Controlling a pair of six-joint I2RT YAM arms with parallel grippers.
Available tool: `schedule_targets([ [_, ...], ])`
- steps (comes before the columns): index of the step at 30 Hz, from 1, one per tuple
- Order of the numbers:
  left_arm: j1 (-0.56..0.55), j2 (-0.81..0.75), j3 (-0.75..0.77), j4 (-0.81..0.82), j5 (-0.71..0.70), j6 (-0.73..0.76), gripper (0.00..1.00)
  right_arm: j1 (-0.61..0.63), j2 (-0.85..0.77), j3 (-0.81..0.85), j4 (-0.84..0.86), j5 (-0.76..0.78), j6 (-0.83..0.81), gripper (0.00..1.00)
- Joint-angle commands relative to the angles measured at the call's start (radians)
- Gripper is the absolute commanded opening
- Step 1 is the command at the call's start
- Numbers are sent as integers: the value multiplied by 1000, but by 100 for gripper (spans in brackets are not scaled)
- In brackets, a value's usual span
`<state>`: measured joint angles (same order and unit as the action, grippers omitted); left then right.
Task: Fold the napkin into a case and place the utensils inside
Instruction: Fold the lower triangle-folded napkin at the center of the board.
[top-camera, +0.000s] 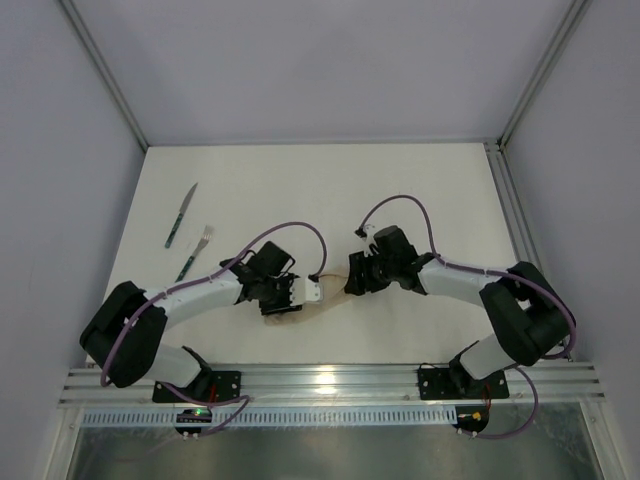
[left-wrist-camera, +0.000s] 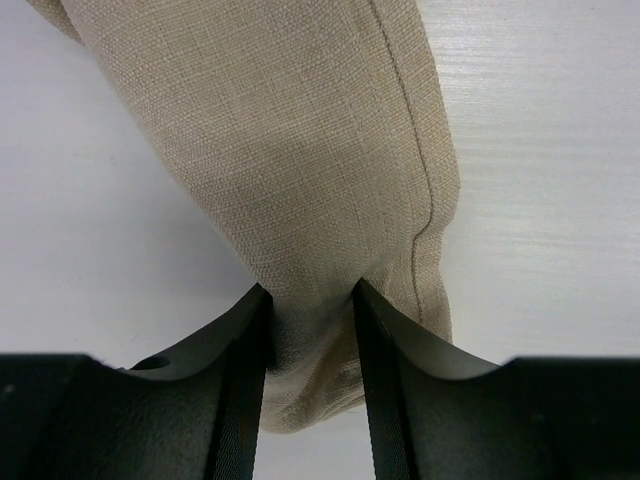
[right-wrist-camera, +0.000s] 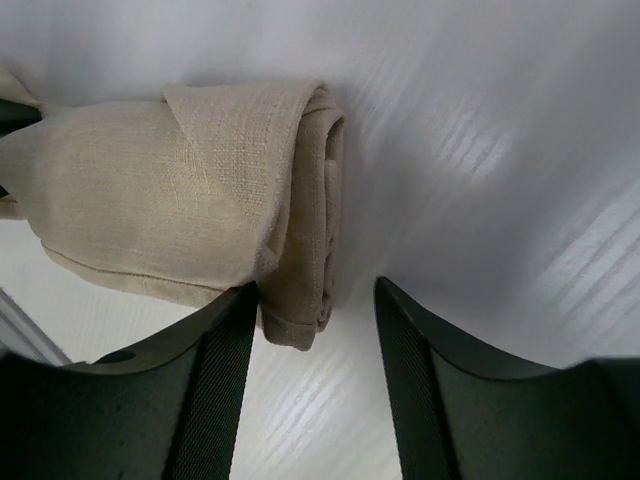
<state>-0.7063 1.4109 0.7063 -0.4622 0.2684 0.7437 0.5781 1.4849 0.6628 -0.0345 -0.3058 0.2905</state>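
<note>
Folded case in left pincer

Beige napkin, seemingly folded into a narrow packet, lies centrally; knife, fork far left.

The napkin, far end beyond the top edge

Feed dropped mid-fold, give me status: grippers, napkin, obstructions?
Status: left gripper clamped on napkin end. The right gripper open, one finger touching the folded edge. Nothing blocking: knife and fork lie far left, not yet inside.
</note>
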Motion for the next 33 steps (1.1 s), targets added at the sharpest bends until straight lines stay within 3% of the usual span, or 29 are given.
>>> schedule_targets([
  [1,5,28,-36,23,-24,-20,41,-3,49,-20,157,-73,61,54],
  [2,5,22,-34,20,-23,-20,42,-3,73,-25,165,-76,65,51],
  [7,5,-4,-15,-12,-32,-38,45,-12,135,-19,200,-81,79,12],
  [13,7,26,-5,6,-98,-24,46,-60,207,49,228,-64,84,4],
  [16,17,81,13,22,-106,-29,46,-73,255,148,210,-58,62,5],
  [23,24,112,38,43,-90,-56,46,-100,189,225,76,11,-11,33],
  [27,25,97,36,39,-81,-76,46,-98,66,225,-25,94,-22,34],
  [33,25,99,33,34,-78,-84,48,-63,-5,241,16,137,4,43],
])
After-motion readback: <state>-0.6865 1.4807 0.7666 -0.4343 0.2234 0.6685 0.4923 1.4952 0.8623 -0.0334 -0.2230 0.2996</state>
